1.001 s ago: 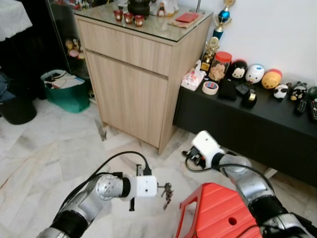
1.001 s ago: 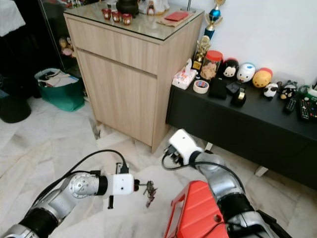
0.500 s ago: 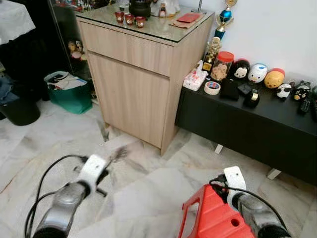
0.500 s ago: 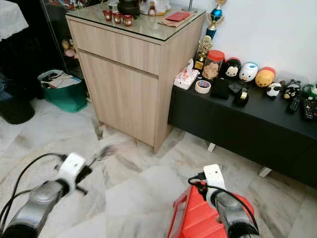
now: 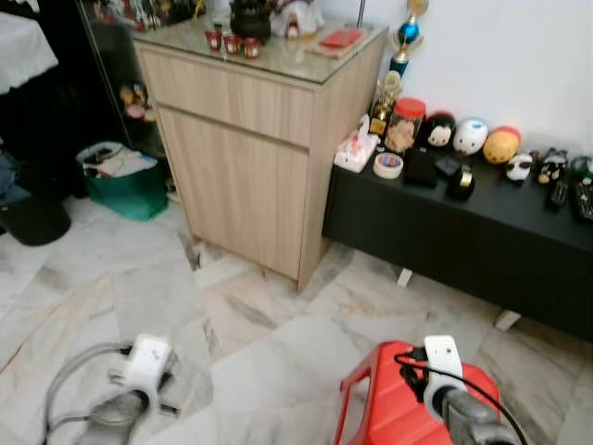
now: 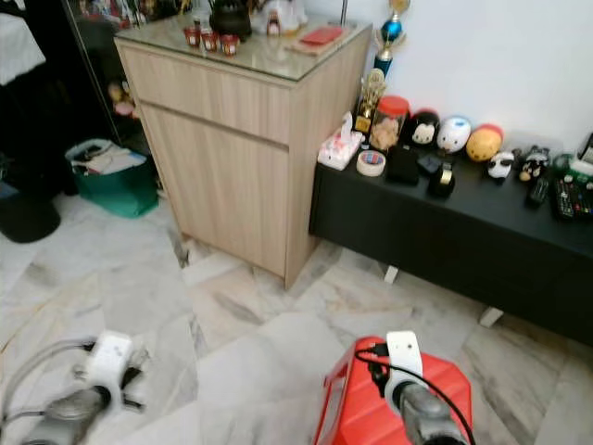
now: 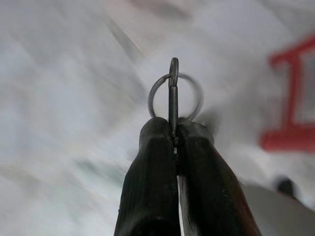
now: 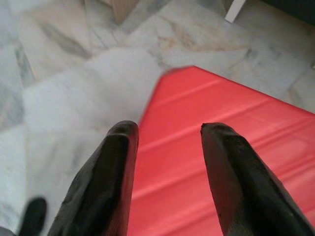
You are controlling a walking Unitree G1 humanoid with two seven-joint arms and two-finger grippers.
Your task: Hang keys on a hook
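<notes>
In the left wrist view my left gripper (image 7: 174, 129) is shut on the keys: a thin flat metal piece (image 7: 173, 101) and its key ring (image 7: 151, 96) stick out past the fingertips, above blurred marble floor. My left arm (image 5: 146, 363) hangs low at the left, well above the floor. My right gripper (image 8: 170, 132) is open with nothing between its fingers, hovering over the top of a red plastic stool (image 8: 231, 147). The right arm's white wrist (image 5: 442, 358) sits above that stool (image 5: 389, 413).
A light wooden cabinet (image 5: 259, 139) with a glass top stands ahead. Beside it runs a low black bench (image 5: 463, 232) with figurines, a tape roll and trophies. A green bag (image 5: 120, 176) sits on the floor at the left. Marble floor (image 5: 278, 324) lies between.
Both arms have dropped from in front of me. The left one swung down and to the left with the keys; the right one pulled back over the red stool.
</notes>
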